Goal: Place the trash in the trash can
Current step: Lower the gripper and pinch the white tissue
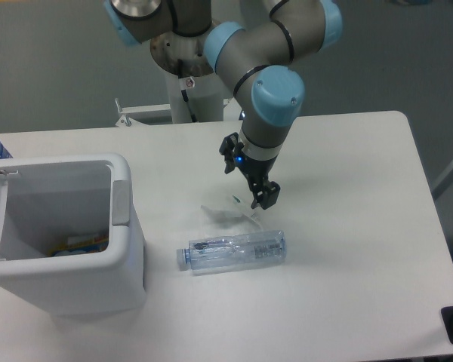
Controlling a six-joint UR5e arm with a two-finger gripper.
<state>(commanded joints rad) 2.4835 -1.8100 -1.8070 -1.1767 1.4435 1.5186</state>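
Neither piece is binned yet: the black two-finger gripper (247, 173), jaws wide and empty, hangs above the small white green-tipped scrap (230, 210), the clear crushed plastic bottle (232, 252) at its six o'clock, the white boxy trash can (125, 226) toward nine.

The arm reaches down, end effector (247, 173) spread apart.

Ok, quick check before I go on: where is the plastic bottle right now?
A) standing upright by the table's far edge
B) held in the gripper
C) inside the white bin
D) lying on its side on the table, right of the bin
D: the bottle lies flat on the table, apart from the bin, while the open gripper hangs above the white scrap, holding nothing.
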